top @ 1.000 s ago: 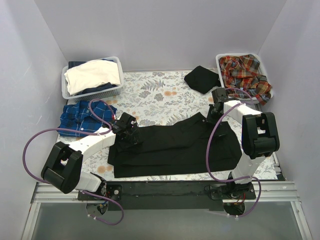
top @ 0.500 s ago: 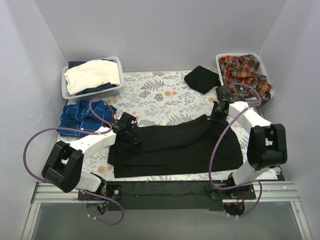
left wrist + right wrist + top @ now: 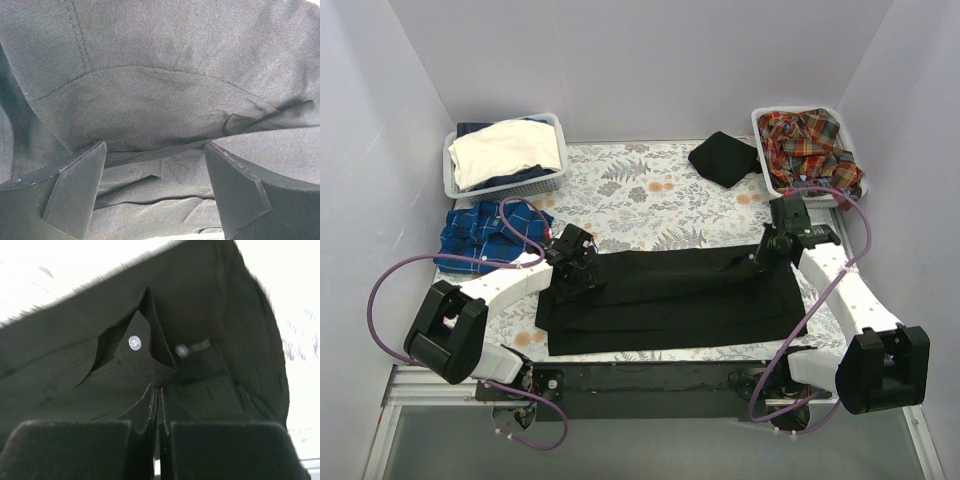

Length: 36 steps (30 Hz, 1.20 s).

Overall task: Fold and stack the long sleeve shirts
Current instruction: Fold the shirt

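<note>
My right gripper (image 3: pixel 159 390) was pressed together, pinching a fold of the black shirt (image 3: pixel 200 315) between its pads. A small pale button (image 3: pixel 134 342) sat on the cloth just past the fingertips, toward 11 o'clock in the wrist view. From above, that right gripper (image 3: pixel 767 255) sat at the 2 o'clock corner of the black shirt (image 3: pixel 670 300).

My left gripper (image 3: pixel 155 165) had its fingers well apart, with nothing clamped and creased black cloth (image 3: pixel 160 100) filling the view beneath them. From above, the left gripper (image 3: pixel 575 275) sat over the shirt's 10 o'clock corner.

The black shirt lay spread as a long band across the near part of the floral tablecloth (image 3: pixel 650 190), between the two arms.

- **10 o'clock of the table:** the blue-and-white checked shirt (image 3: pixel 480 235) lay just beside the left arm.
- **11 o'clock:** a white basket (image 3: pixel 450 180) held a cream cloth (image 3: pixel 510 150).
- **1 o'clock:** a folded black cloth (image 3: pixel 723 158) rested on the tablecloth.
- **2 o'clock:** the red-orange plaid shirts (image 3: pixel 810 145) were heaped in a second basket (image 3: pixel 756 128).
</note>
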{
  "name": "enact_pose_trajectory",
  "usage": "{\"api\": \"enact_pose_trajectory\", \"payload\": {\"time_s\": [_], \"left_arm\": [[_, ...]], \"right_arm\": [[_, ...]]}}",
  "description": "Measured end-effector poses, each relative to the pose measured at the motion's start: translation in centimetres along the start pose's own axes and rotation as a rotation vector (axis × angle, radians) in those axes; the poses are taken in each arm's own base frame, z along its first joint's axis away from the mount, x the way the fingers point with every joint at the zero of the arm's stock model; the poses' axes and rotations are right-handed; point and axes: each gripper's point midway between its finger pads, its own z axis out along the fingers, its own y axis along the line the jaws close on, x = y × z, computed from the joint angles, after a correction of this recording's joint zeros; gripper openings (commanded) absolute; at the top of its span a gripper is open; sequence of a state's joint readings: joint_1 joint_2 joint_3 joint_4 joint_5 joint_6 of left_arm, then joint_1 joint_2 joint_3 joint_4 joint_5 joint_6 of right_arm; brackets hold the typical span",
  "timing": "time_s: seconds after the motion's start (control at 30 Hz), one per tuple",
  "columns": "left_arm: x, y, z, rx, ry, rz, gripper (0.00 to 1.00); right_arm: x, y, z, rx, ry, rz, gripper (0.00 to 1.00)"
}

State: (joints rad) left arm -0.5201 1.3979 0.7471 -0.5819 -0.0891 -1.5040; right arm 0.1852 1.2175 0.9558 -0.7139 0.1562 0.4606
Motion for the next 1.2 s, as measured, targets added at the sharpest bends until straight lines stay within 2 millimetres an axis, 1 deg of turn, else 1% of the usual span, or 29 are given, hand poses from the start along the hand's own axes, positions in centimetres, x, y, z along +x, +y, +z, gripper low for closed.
{"api": "enact_pose_trajectory", "payload": {"time_s": [0.07, 0.1, 0.17, 0.2, 0.27, 0.3, 0.37, 0.5, 0.67, 0.77, 0.83, 0.9, 1.07, 1.2], "left_arm": [[0.0, 0.0, 0.0, 0.000, 0.000, 0.003, 0.80], [0.0, 0.0, 0.0, 0.000, 0.001, 0.005, 0.80], [0.0, 0.0, 0.0, 0.001, 0.002, 0.009, 0.80], [0.0, 0.0, 0.0, 0.002, 0.003, 0.011, 0.80], [0.1, 0.0, 0.0, 0.004, 0.004, 0.019, 0.81], [0.1, 0.0, 0.0, 0.005, 0.006, 0.023, 0.81], [0.1, 0.0, -0.1, 0.006, 0.008, 0.034, 0.82], [0.3, 0.6, -0.4, -0.016, 0.017, 0.054, 0.83], [0.8, 1.9, -0.8, -0.072, 0.038, 0.065, 0.83], [0.8, 2.1, -1.2, -0.084, 0.040, 0.066, 0.83], [0.8, 2.1, -1.4, -0.084, 0.040, 0.064, 0.83], [0.7, 2.0, -1.4, -0.081, 0.040, 0.062, 0.83], [1.0, 1.7, -1.5, -0.065, 0.055, 0.056, 0.82], [1.2, 1.3, -1.5, -0.047, 0.065, 0.052, 0.82]], "right_arm": [[2.7, -1.3, 0.7, 0.028, 0.054, 0.000, 0.02], [4.2, -1.9, 1.0, 0.046, 0.091, -0.001, 0.12], [6.7, -3.0, 1.7, 0.076, 0.155, 0.003, 0.25], [7.6, -3.4, 1.9, 0.088, 0.179, 0.009, 0.33], [9.4, -4.1, 2.1, 0.111, 0.223, 0.025, 0.39], [9.9, -4.3, 2.1, 0.116, 0.231, 0.034, 0.41], [9.9, -4.4, 1.8, 0.113, 0.221, 0.046, 0.42], [8.7, -3.9, 0.8, 0.090, 0.159, 0.069, 0.41], [5.7, -2.7, -0.6, 0.053, 0.076, 0.077, 0.42], [4.4, -2.1, -1.0, 0.033, 0.050, 0.071, 0.43], [4.1, -1.7, -0.7, 0.027, 0.063, 0.058, 0.44], [4.0, -1.4, 0.1, 0.027, 0.094, 0.045, 0.45], [4.9, -0.8, 2.4, 0.023, 0.185, 0.022, 0.49], [5.2, 0.4, 3.4, -0.032, 0.219, 0.027, 0.51]]}}
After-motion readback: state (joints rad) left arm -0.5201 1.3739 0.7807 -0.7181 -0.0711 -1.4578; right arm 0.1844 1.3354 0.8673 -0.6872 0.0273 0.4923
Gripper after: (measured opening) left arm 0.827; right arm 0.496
